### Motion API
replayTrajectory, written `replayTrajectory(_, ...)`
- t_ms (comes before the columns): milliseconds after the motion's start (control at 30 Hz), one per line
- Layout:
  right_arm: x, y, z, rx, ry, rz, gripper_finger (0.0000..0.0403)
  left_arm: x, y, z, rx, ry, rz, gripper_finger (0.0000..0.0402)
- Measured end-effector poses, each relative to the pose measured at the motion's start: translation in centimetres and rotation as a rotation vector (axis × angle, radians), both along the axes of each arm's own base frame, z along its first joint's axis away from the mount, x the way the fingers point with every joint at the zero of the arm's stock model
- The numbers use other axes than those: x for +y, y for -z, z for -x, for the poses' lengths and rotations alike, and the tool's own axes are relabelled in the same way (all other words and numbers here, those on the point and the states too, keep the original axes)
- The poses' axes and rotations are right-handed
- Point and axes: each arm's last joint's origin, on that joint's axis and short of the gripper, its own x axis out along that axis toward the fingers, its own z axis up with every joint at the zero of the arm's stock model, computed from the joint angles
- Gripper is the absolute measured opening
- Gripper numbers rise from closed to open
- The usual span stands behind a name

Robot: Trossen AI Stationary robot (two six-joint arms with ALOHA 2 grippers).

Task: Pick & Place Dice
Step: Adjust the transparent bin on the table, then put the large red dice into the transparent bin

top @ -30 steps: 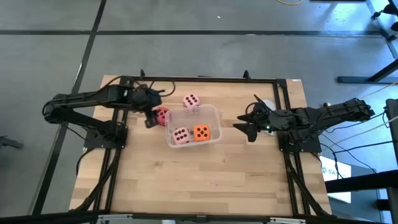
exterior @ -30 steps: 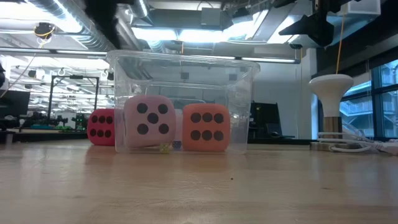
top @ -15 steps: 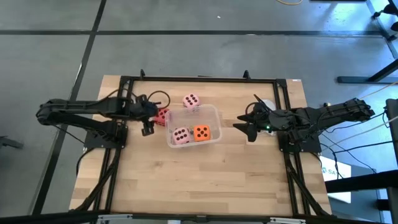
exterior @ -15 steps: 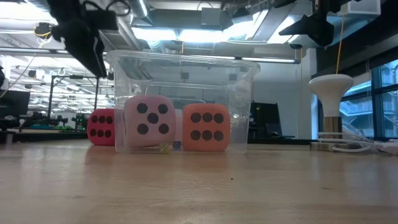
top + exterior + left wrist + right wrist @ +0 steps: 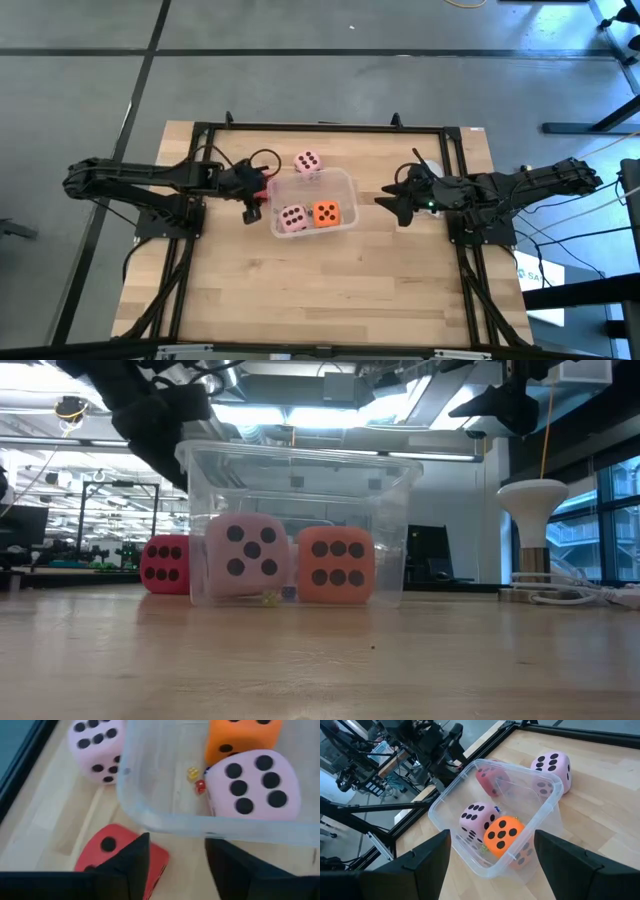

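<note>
The clear plastic tub point(image 5: 312, 200) stands on the table with a pale pink die point(image 5: 292, 217) and an orange die point(image 5: 324, 213) inside. A second pale pink die point(image 5: 307, 162) sits on the wood beyond the tub's far wall. The red die point(image 5: 107, 852) rests on the table just outside the tub's left wall, and the low view shows the red die point(image 5: 163, 564) too. My left gripper point(image 5: 253, 200) is open, low over the red die and close against the tub's left wall point(image 5: 165, 822). My right gripper point(image 5: 385, 203) waits open, right of the tub. My left gripper comes slanting down from the table's left, with one finger point(image 5: 132, 865) over the red die and the other finger point(image 5: 227, 867) in front of the tub's left wall. Whether either finger touches the die or the tub, I cannot tell.
A white stand point(image 5: 532, 530) with a cable is on the table's right side near my right arm. A black frame point(image 5: 320, 127) borders the tabletop. Bare wood point(image 5: 300, 290) stretches from the tub toward the near edge. Tiny bits lie on the tub floor point(image 5: 196, 780).
My left gripper has come down and then moved toward the table's right, up to the tub's left wall and over the red die. The tub, with the two dice in it, has slid slightly toward the right.
</note>
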Motion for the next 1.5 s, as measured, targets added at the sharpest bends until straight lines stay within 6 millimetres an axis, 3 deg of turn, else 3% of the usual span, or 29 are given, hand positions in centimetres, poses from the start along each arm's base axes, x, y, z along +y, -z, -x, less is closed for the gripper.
replayTrajectory(367, 0.0, 0.0, 0.0, -0.004, 0.010, -0.019, 0.0285, 0.4, 0.9, -3.0, -0.063, 0.023, -0.015, 0.0083)
replayTrajectory(533, 0.0, 0.0, 0.0, -0.007, 0.014, -0.029, 0.0285, 0.6, 1.0, -4.1, -0.123, 0.033, -0.018, 0.0071)
replayTrajectory(700, 0.0, 0.0, 0.0, -0.008, 0.014, -0.039, 0.0285, 0.4, 0.7, -3.0, 0.023, 0.078, -0.041, 0.0077)
replayTrajectory(933, 0.0, 0.0, 0.0, -0.007, 0.012, -0.032, 0.0285, 0.0, -2.1, -0.8, 0.091, 0.108, -0.047, 0.0112)
replayTrajectory(1133, 0.0, 0.0, 0.0, -0.006, 0.012, -0.028, 0.0285, -0.4, -1.1, 0.2, 0.150, 0.156, -0.016, 0.0182)
replayTrajectory(1333, 0.0, 0.0, 0.0, -0.002, 0.005, -0.006, 0.0285, 0.0, -0.9, 0.1, 0.185, 0.096, -0.116, 0.0260)
replayTrajectory(1500, 0.0, 0.0, 0.0, -0.001, 0.004, -0.004, 0.0285, 0.2, -0.7, -0.1, 0.209, 0.077, -0.140, 0.0303)
